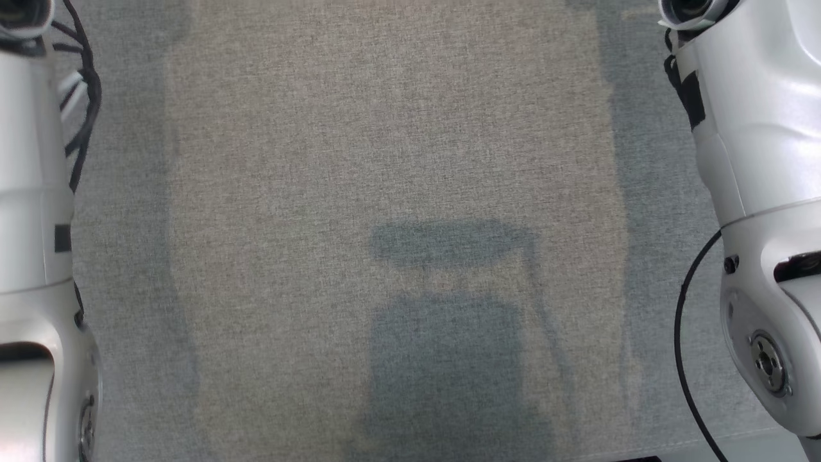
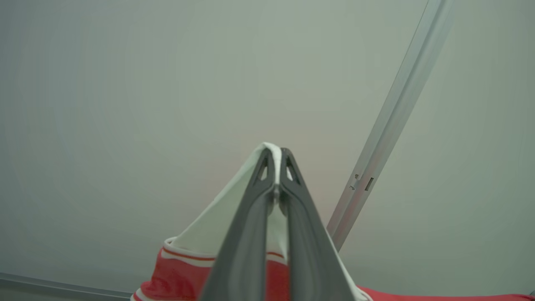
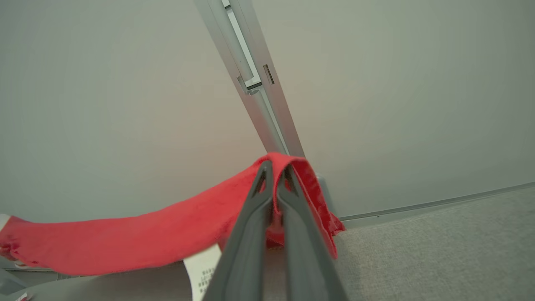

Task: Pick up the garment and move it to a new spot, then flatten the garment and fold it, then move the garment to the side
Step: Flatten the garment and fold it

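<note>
The garment [image 3: 138,236] is red with white parts and red-and-white striped trim. In the right wrist view my right gripper [image 3: 275,167] is shut on a red edge of it, and the cloth stretches away to the left with a white label [image 3: 205,271] hanging under it. In the left wrist view my left gripper [image 2: 275,154] is shut on a white part of the garment [image 2: 217,225], with the striped trim and red cloth hanging below. Both grips are lifted off the table. In the head view my two pale forearms [image 1: 32,224] [image 1: 757,192] run along the side edges.
A grey fabric-covered table [image 1: 397,160] lies below the head camera, with my shadow on its near middle. A pale wall with an aluminium post [image 3: 255,83] [image 2: 388,121] stands behind the table. The table's far edge [image 3: 439,205] meets the wall.
</note>
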